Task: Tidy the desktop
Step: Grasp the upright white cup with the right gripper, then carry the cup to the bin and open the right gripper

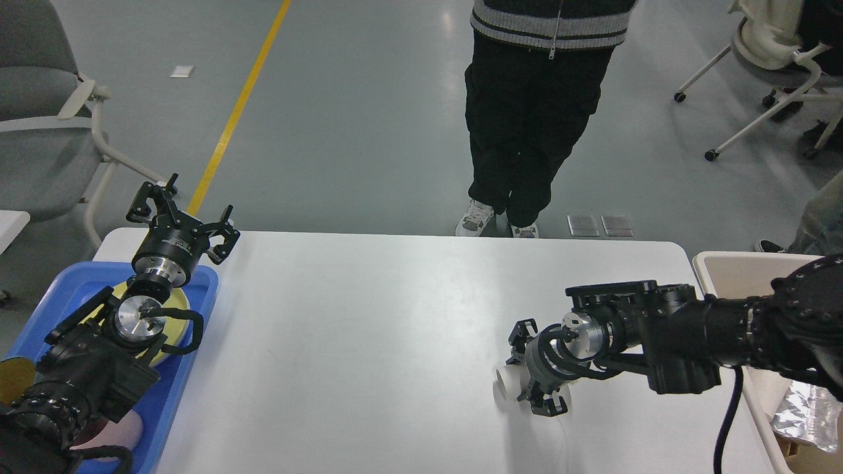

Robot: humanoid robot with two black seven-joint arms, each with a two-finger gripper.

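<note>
The white desktop (369, 316) fills the middle of the head view. My left gripper (182, 212) is open and empty, held over the far end of a blue tray (197, 329) at the table's left. My right gripper (535, 370) hangs low over the desktop at the right, its fingers (523, 332) on either side of a small white cup-like object (506, 387) lying on the table. The arm hides part of that object, and I cannot tell whether the fingers touch it.
The blue tray holds a yellow plate (172, 315), a brownish disc (13, 376) and a pinkish item (122, 431). A beige bin (718, 270) at the right edge holds crumpled foil (803, 411). A person (527, 118) stands at the far edge. Chairs stand at both back corners.
</note>
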